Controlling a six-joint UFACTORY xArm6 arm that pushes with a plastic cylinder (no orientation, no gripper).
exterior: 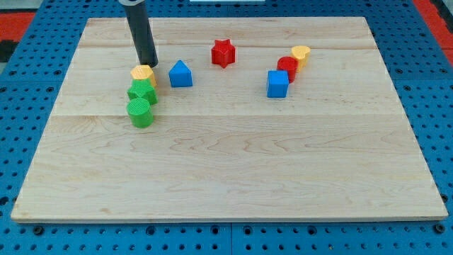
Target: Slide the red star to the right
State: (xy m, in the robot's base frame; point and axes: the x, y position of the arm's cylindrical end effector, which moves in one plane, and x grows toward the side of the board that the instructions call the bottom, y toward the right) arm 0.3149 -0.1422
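Note:
The red star [223, 52] lies on the wooden board [233, 163] near the view's top, a little left of centre. My tip [150, 65] is well to the star's left, just above the yellow block [143, 74] and to the left of the blue house-shaped block [180, 74]. The rod rises from the tip toward the view's top. The tip is apart from the star.
A green star-like block [142, 91] and a green cylinder [139, 112] sit below the yellow block. To the star's right stand a red cylinder [287, 68], a yellow block [301, 54] and a blue cube [277, 83].

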